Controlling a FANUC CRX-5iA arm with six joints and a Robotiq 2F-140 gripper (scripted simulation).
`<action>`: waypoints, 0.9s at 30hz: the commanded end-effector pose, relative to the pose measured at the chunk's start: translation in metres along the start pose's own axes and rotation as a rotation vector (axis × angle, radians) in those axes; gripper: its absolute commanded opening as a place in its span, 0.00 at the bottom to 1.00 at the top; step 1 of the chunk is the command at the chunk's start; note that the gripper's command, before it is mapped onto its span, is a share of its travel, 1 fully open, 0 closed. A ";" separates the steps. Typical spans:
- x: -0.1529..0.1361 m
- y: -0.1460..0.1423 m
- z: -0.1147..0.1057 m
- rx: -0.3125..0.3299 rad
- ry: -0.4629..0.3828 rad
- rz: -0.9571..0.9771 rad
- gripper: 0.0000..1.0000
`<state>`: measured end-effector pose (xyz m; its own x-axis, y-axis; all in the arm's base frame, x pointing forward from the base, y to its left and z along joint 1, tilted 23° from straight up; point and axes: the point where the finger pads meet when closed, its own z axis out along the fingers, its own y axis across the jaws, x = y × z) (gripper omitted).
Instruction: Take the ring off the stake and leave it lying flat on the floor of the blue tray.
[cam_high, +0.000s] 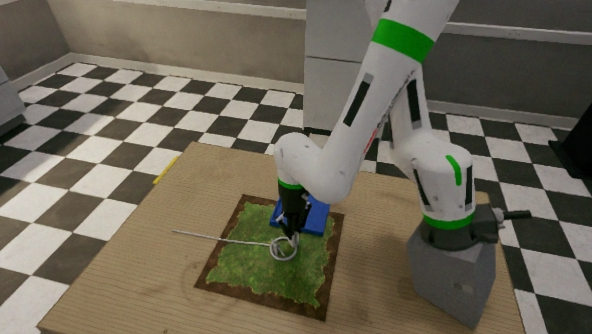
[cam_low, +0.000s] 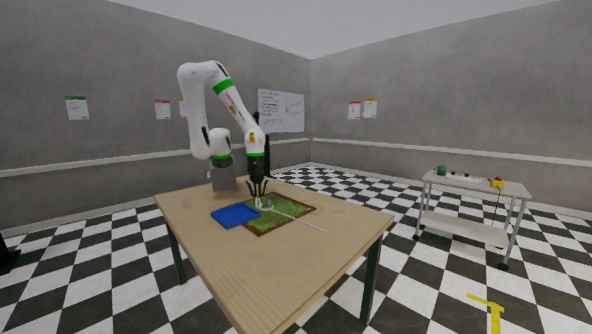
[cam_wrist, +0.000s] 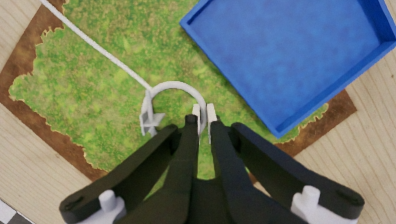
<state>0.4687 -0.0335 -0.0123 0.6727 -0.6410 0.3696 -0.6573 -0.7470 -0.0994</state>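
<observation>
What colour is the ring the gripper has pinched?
The ring is plain white, like its cord; clearest in the wrist view against the green grass mat.

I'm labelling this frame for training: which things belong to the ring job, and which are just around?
Job:
ring, gripped at its rim
stake, lying on the grass mat
blue tray
end effector

Just around:
side table
green cup
whiteboard
wall posters
</observation>
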 end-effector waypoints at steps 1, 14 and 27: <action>0.000 -0.001 0.000 0.001 0.001 0.000 0.10; 0.000 -0.004 -0.009 0.001 0.001 0.000 0.10; 0.000 -0.004 -0.014 0.001 0.000 0.000 0.10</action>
<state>0.4672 -0.0288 -0.0012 0.6727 -0.6411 0.3694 -0.6573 -0.7470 -0.0994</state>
